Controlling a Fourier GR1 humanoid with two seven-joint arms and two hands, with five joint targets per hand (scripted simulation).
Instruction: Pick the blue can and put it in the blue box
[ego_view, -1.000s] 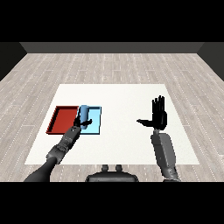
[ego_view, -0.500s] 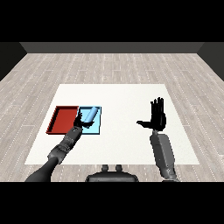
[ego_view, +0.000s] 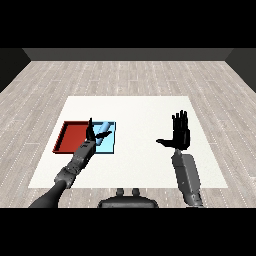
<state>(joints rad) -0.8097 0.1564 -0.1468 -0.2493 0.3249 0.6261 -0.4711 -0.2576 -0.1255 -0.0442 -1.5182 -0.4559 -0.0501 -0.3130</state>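
The blue can (ego_view: 104, 130) lies tilted on its side inside the light blue tray (ego_view: 108, 145), toward the tray's far end. My left hand (ego_view: 91, 133) is just left of the can, over the seam between the two trays, with its fingers straight and pointing up, open and not curled round the can. My right hand (ego_view: 181, 134) is raised over the right side of the table, palm flat, fingers spread upward and thumb sticking out to the left, holding nothing.
The red tray (ego_view: 72, 138) lies directly left of the blue tray, touching it. Both sit on the white table (ego_view: 140, 115), which ends in wooden floor all around.
The can stood upright in my left hand above the blue tray; it has tipped over and now lies in the tray. My left hand has opened. The right hand has stayed still.
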